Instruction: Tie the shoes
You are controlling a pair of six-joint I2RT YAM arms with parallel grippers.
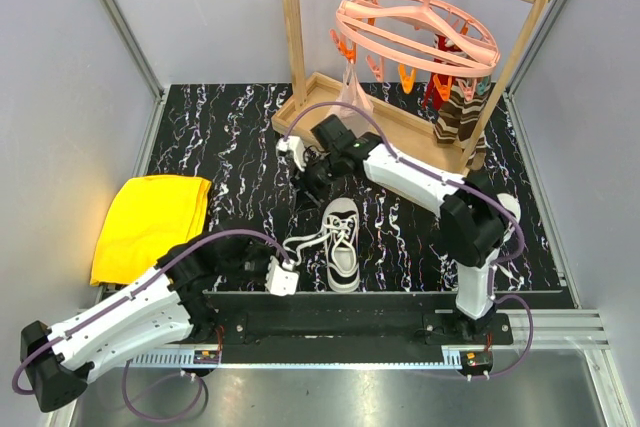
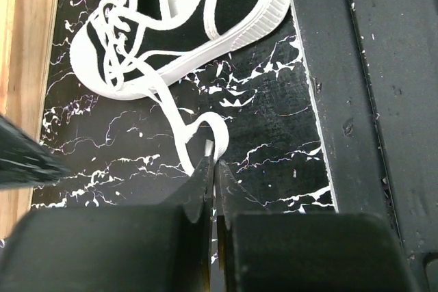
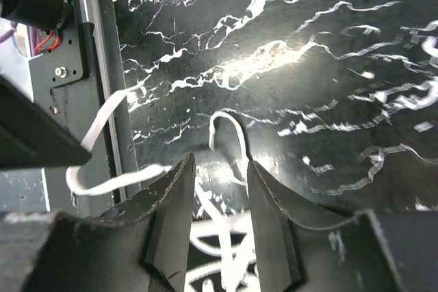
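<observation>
One shoe, a white and black sneaker, lies at the table's middle front, toe away from me, its long white laces trailing left. My left gripper is just left of it and shut on a lace end. The shoe lies ahead in the left wrist view. My right gripper is beyond the shoe, low over the table. It is open, with white lacing showing between its fingers and a curled lace ahead. I cannot make out a second shoe.
A yellow cloth lies at the left. A wooden rack at the back carries a pink hanger and brown striped socks. The black mounting rail runs along the near edge.
</observation>
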